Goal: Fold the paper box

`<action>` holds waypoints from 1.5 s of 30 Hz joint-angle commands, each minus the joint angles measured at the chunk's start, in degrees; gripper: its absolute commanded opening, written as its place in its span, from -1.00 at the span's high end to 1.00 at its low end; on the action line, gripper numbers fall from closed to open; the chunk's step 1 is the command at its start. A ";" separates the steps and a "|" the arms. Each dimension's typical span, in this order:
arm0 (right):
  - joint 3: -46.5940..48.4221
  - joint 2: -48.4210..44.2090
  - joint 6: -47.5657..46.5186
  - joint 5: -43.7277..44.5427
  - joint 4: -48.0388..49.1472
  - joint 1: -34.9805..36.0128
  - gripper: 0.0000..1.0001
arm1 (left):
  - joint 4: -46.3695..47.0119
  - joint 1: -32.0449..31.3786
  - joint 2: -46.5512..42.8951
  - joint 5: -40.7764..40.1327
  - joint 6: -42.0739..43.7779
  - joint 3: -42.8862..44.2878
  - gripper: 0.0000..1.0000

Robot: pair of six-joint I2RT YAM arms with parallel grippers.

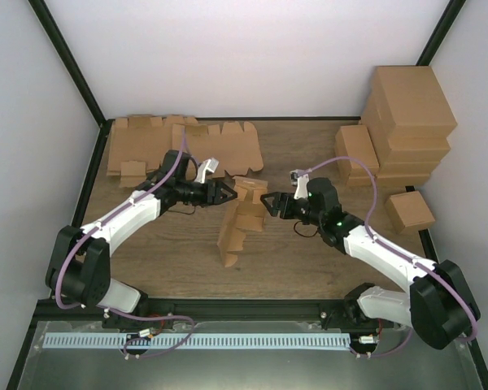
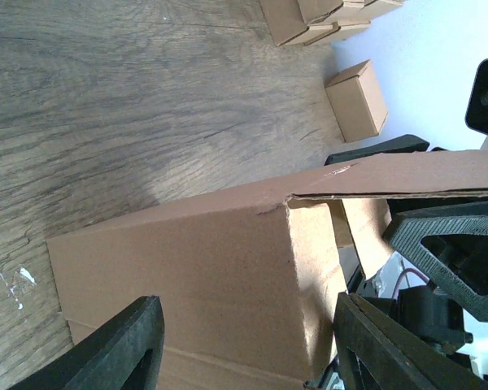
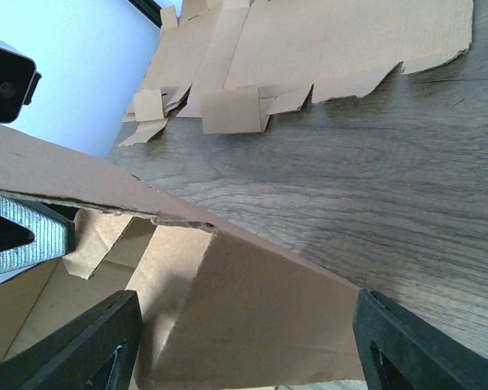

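The paper box (image 1: pixel 242 213) is a partly folded brown cardboard piece standing at the table's middle, its lower flaps trailing toward the front. My left gripper (image 1: pixel 228 193) is open at the box's upper left side; in the left wrist view the box wall (image 2: pixel 203 276) fills the space between the spread fingers (image 2: pixel 122 349). My right gripper (image 1: pixel 268 203) is open at the box's right side; in the right wrist view the box (image 3: pixel 252 325) lies between the wide fingers (image 3: pixel 89 345), its inner flaps showing on the left. I cannot tell whether either gripper touches the cardboard.
Flat die-cut cardboard blanks (image 1: pixel 179 145) lie at the back left. A stack of folded boxes (image 1: pixel 407 122) stands at the back right, with smaller boxes (image 1: pixel 356 150) beside it and one small box (image 1: pixel 409 211) near the right wall.
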 commanded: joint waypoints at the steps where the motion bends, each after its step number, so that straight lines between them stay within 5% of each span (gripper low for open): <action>1: 3.05 -0.55 -1.39 1.11 -1.79 -0.34 -0.48 | 1.27 0.20 -0.80 1.26 0.51 -0.53 -0.19; 9: 6.42 -6.37 -5.26 4.71 -6.53 -0.33 -0.70 | 0.64 0.19 -1.09 1.06 0.72 0.19 -0.20; 18: 11.24 -11.54 -9.29 8.92 -10.57 -0.33 -0.71 | 0.49 0.22 -1.57 1.02 0.59 0.35 -0.20; 25: 23.96 -0.52 -14.58 7.66 -17.85 -0.33 -0.70 | 0.05 0.20 -1.83 1.12 0.60 0.43 -0.19; 29: 28.71 6.10 -17.71 4.66 -20.70 -0.33 -0.59 | 0.04 0.20 -2.03 1.22 0.44 0.31 -0.19; 33: 33.00 10.96 -21.20 -3.60 -23.82 -0.33 -0.18 | -0.04 0.19 -2.32 1.25 0.42 0.31 -0.19; 37: 32.04 10.99 -23.66 -10.23 -24.07 -0.33 0.03 | 0.04 0.21 -2.46 1.18 0.34 0.04 -0.20; 45: 28.09 7.55 -30.01 -12.73 -26.16 -0.33 0.00 | -0.13 0.19 -2.59 1.14 0.56 -0.03 -0.20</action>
